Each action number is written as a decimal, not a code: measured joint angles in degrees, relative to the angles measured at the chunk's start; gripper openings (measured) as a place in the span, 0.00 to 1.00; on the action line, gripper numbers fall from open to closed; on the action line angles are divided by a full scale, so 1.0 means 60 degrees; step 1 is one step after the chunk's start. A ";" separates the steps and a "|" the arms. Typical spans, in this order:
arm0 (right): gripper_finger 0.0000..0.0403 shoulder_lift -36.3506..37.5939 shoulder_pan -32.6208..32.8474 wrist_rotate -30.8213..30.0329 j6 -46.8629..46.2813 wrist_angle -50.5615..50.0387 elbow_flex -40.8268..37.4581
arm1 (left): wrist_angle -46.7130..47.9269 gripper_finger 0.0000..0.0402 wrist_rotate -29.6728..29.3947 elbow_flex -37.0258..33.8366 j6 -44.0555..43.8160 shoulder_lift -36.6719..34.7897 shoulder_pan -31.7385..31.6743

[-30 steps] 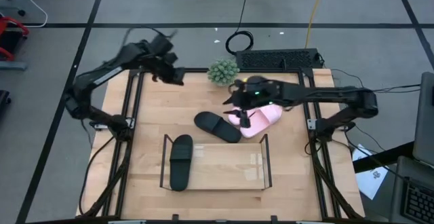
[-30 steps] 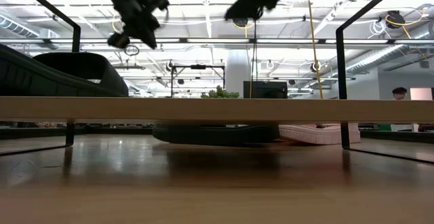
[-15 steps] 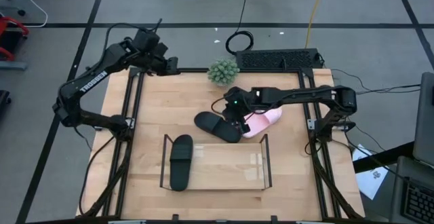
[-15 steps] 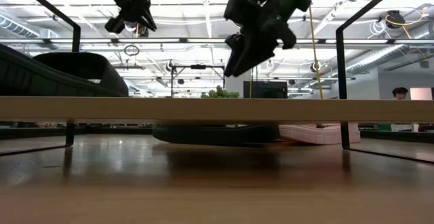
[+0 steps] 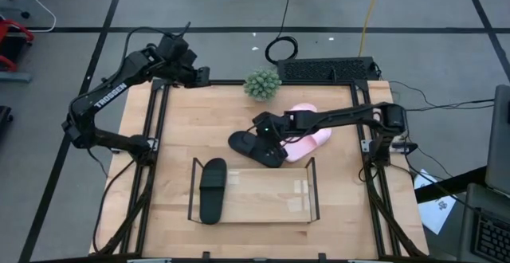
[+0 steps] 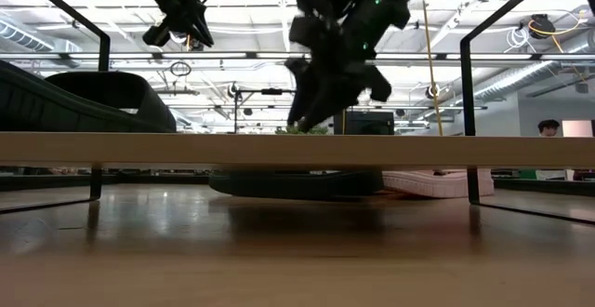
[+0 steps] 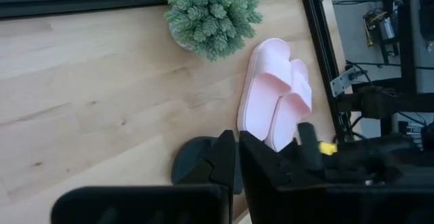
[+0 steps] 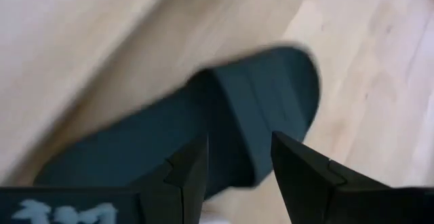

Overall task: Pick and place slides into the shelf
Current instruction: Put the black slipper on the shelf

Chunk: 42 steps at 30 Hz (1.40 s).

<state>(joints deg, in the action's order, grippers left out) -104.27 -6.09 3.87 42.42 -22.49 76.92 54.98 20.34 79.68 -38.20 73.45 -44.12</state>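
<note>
On table (image 5: pixel 175 135) we see black slide (image 5: pixel 255 148) lying diagonal; right claw (image 5: pixel 271 138) spread above it; left claw (image 5: pixel 203 77) pressed together.

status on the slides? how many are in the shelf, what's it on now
Done: one black slide lies in the shelf at its left end. In hand: the right gripper is open above the second black slide on the table, straddling its strap, not yet closed. Left: that slide plus the pink pair by the plant. The left gripper waits at the table's far left corner.
</note>
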 joint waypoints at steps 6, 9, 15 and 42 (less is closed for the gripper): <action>0.38 -0.0492 -0.0018 -0.0923 0.0315 -0.0074 0.0044 | 0.0000 0.05 -0.0099 0.0000 0.0029 0.0000 0.0073; 0.38 -0.0671 -0.0011 -0.0922 0.0233 0.0107 0.0045 | -0.0001 0.05 -0.0162 0.0000 0.0103 0.0000 0.0102; 0.38 -0.1133 0.0040 -0.1436 0.0373 0.0783 0.0058 | 0.0001 0.05 -0.0459 0.0000 0.0164 0.0000 0.0124; 0.01 -0.0890 0.0026 -0.3414 0.1853 0.3021 0.0104 | 0.0004 0.05 -0.0489 0.0000 0.0928 0.0008 0.0127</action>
<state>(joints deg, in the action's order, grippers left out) -109.61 -5.93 -16.61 53.54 -4.36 77.55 55.00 17.40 79.68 -32.63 73.49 -43.35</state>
